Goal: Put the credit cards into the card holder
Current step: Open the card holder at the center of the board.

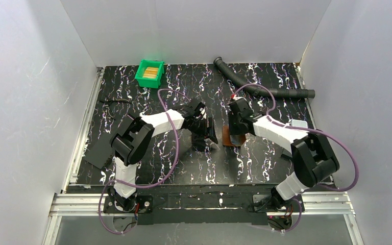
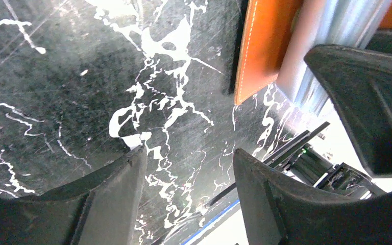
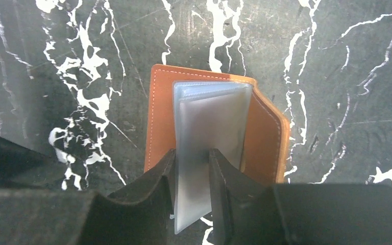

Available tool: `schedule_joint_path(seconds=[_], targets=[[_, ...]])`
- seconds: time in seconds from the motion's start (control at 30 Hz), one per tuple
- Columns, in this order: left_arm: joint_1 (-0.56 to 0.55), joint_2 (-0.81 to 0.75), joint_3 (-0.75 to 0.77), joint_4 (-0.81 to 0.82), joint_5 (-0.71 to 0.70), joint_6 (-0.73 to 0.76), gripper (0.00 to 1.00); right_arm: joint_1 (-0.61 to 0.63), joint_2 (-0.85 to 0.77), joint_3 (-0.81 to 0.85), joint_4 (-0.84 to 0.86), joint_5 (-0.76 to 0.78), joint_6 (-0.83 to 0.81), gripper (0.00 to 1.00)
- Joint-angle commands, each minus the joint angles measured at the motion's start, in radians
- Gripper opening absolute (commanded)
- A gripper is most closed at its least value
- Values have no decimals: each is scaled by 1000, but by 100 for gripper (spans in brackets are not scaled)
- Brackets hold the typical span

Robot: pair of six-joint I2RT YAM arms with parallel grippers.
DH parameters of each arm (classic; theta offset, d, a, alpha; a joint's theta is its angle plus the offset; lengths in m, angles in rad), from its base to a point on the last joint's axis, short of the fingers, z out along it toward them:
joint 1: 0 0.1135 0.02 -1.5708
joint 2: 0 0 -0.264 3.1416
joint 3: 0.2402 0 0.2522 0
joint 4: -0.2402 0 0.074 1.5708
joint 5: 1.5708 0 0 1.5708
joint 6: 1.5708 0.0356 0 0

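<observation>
black counter (image 1: 194, 87): right claw (image 3: 192, 155) pinching clear sleeves (image 3: 212, 117) of holder (image 3: 265, 132), long axis straight ahead; left claw (image 2: 189, 153) spread, empty, beside; cards (image 1: 151, 71) far-left in bin (image 1: 142, 80).

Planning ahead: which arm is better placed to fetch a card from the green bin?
Left. The left pincer is open and empty, and the green bin of credit cards sits on its side. The right pincer grips the card holder by its clear sleeves.
</observation>
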Motion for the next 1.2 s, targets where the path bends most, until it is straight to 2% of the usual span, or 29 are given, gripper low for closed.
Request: schedule_joint_path(seconds=[0.0,0.1,0.2,0.23,0.33,0.47,0.63,0.93,1.17], targets=[[28,-68,-43,3,41,-1,61,-76,-53,-84,116,-258,-4,32],[32,-89,-62,58,88,-18,60,-137,-74,-132,177,-387,1,28],[30,-88,-51,94,128,-30,57,-207,-66,-169,223,-515,25,12],[27,-84,-42,96,134,-29,57,-226,-69,-186,249,-558,37,9],[15,-74,-10,100,140,-29,56,-268,-74,-223,308,-668,60,8],[-19,-54,58,96,103,-35,53,-309,-84,-255,344,-734,61,1],[-40,-5,126,78,23,-56,47,-349,-59,-283,405,-801,70,1],[-63,108,224,-8,-52,-34,47,-373,-38,-297,447,-850,93,5],[-64,161,231,-57,-66,-19,42,-380,-62,-297,444,-898,99,25]])
